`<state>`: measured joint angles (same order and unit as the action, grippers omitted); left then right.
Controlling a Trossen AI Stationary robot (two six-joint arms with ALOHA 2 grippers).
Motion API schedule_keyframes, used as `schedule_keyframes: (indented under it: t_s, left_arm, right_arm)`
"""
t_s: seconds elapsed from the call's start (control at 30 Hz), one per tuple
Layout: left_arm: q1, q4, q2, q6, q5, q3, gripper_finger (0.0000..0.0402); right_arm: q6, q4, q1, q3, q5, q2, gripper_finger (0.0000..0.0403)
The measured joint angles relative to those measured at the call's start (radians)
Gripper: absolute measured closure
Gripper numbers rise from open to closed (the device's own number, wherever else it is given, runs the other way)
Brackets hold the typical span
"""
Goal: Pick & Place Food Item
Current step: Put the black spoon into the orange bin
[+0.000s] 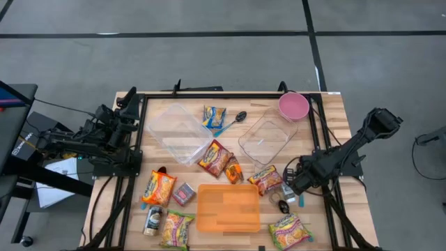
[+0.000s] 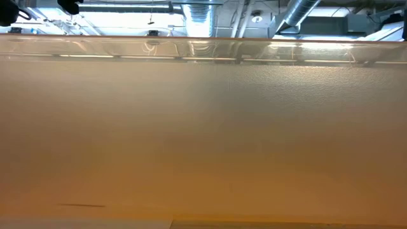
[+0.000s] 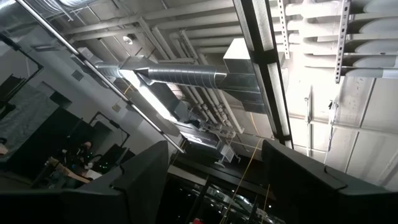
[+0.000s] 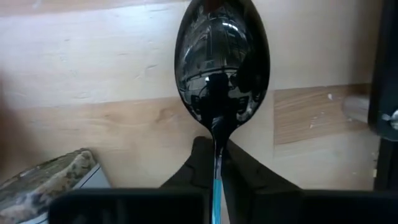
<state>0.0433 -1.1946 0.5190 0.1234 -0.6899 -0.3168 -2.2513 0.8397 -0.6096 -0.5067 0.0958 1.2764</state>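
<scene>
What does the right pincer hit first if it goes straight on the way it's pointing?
The right pincer, shut on the spoon by its handle, points at the wooden table. Past the spoon's bowl only bare wood shows, so the bowl would likely touch the table first; the depth is unclear.

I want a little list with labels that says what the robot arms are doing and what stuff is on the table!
right gripper: shut on the shiny black spoon with the blue handle, low over the wooden table
left gripper: open, empty, parked at the table's left edge
containers: two clear plastic tubs, pink bowl, orange tray
food: colourful snack packets, a small can
</scene>
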Motion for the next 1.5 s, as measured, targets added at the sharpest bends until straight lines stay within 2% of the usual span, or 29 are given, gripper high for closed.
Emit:
schedule_keyframes:
  t_s: [0.37, 0.5, 0.77, 1.07, 1.23, 1.33, 1.5]
  left_arm:
    - [0.000, 0.000, 0.000, 0.000, 0.001, 0.000, 0.0147]
    - [0.000, 0.001, 0.000, 0.000, 0.001, 0.000, 0.0147]
    - [0.000, 0.004, 0.000, 0.000, 0.002, 0.000, 0.0147]
    - [0.000, 0.005, 0.000, 0.000, 0.002, 0.000, 0.0147]
    - [0.000, 0.009, 0.004, 0.000, 0.005, 0.000, 0.0147]
    - [0.000, 0.014, 0.010, 0.001, 0.005, 0.000, 0.0147]
    - [0.000, 0.018, 0.035, 0.000, 0.004, 0.000, 0.0147]
  right_arm:
    - [0.047, -0.047, -0.013, -0.093, 0.070, -0.021, 0.0397]
    - [0.068, 0.040, -0.020, -0.160, 0.083, -0.020, 0.0399]
    - [0.097, 0.328, -0.039, -0.314, 0.109, -0.021, 0.0400]
    - [0.540, 0.302, -0.025, -0.446, 0.303, -0.118, 0.0400]
    - [0.911, 0.091, 0.023, -0.450, 0.315, -0.219, 0.0402]
    - [1.100, -0.012, 0.086, -0.450, 0.246, -0.246, 0.0402]
    - [1.417, -0.174, 0.217, -0.450, 0.037, -0.227, 0.0402]
